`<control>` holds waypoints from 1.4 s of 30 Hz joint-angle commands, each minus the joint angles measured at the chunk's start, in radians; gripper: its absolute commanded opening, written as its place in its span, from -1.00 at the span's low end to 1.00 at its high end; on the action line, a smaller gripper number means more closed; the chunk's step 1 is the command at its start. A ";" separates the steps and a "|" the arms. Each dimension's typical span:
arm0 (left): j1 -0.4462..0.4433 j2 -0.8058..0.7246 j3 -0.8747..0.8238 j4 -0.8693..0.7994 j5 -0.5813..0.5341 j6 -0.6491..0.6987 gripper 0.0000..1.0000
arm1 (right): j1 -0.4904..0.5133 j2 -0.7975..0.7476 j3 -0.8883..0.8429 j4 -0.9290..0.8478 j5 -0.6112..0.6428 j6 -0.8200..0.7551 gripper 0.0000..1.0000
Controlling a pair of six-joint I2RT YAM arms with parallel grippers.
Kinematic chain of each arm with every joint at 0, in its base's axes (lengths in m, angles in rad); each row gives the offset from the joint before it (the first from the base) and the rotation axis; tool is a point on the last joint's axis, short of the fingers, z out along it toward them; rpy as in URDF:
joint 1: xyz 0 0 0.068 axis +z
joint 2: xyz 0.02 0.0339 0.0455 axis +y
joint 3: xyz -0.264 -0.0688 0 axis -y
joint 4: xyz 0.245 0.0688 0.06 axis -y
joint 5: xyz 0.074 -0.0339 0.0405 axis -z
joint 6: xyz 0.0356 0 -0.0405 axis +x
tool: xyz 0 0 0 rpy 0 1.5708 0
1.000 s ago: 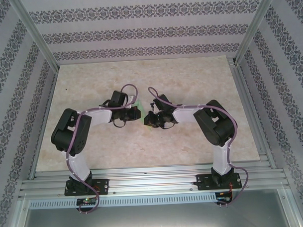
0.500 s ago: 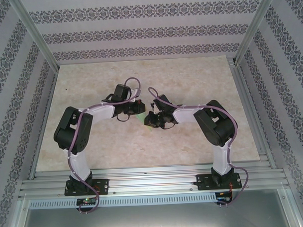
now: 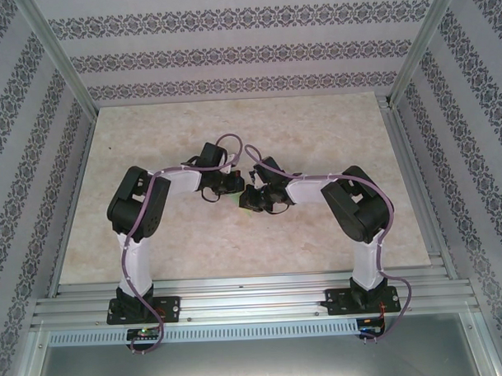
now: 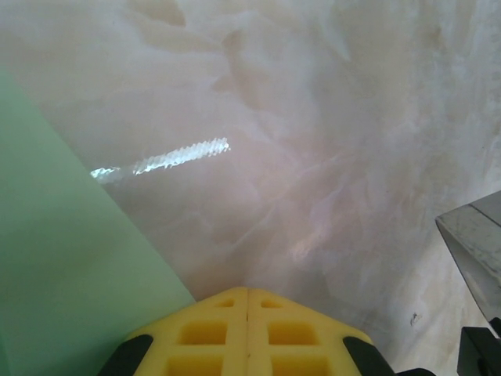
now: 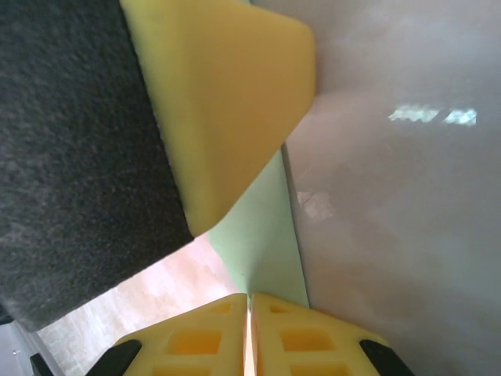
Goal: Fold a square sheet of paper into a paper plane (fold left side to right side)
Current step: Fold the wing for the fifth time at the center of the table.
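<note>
Right wrist: right gripper [image 5: 250, 298] holds down the paper plane [image 5: 262, 235]; left gripper [image 4: 247, 291] clenched at its edge.

A lab test cell: aluminium frame [image 3: 57, 54], patterned wall panels [image 3: 230, 57], marble-look tabletop [image 3: 232, 123].

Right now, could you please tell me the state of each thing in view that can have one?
left gripper: shut, nothing seen between its fingers, at the paper's edge.
right gripper: slightly open on the green paper.
green paper: held down under the right gripper's fingertips; how far it is folded cannot be told.
</note>
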 commanded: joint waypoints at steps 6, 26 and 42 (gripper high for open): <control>-0.004 0.089 0.080 -0.149 -0.284 0.149 -0.87 | 0.010 0.035 -0.058 -0.223 0.117 -0.023 -0.76; 0.109 0.153 0.267 -0.220 -0.349 0.200 -0.81 | 0.017 0.025 -0.083 -0.206 0.110 -0.014 -0.76; 0.206 0.232 0.474 -0.282 -0.289 0.199 -0.74 | 0.023 -0.004 -0.084 -0.177 0.093 -0.018 -0.75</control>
